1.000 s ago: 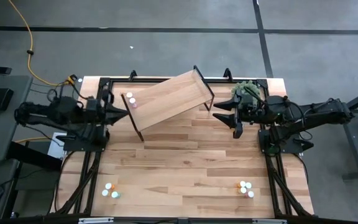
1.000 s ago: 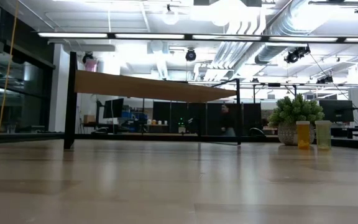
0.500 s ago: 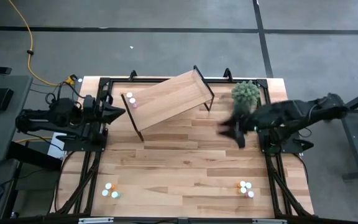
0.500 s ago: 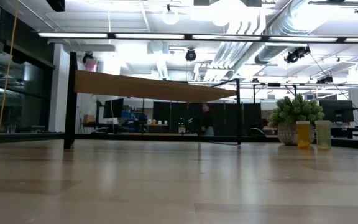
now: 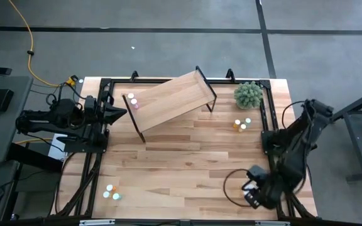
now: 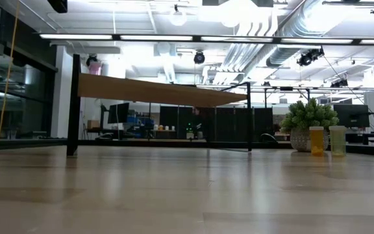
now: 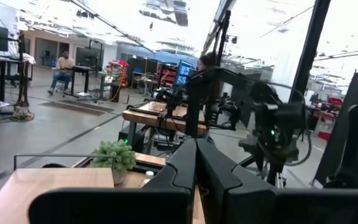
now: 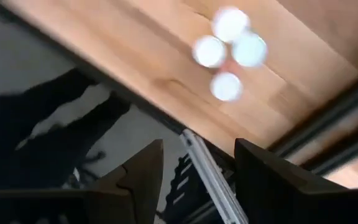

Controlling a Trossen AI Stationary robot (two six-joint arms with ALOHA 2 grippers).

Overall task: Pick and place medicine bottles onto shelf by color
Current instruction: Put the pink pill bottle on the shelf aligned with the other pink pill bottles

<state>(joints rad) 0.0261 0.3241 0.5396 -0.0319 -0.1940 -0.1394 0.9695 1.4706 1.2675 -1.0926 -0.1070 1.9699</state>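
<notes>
The light-wood shelf stands aslant on its black legs at the table's far middle, with two bottles on its left end. Three more bottles stand on the table near the plant, and the low view shows one orange and one pale. Several bottles stand at the near left. My right gripper hangs open over the near-right corner, pointing down; its wrist view shows a cluster of white-capped bottles beyond the open fingers. My left gripper is shut beside the shelf's left end.
A fuzzy green potted plant stands at the far right of the table. The near table edge and its black frame rail run just under my right gripper. The middle of the wood tabletop is bare.
My right arm has swung from the far right beside the plant toward the table's near edge and has tipped from level to pointing down over the near-right bottles. Its leaving has uncovered the plant and the three bottles beside it.
</notes>
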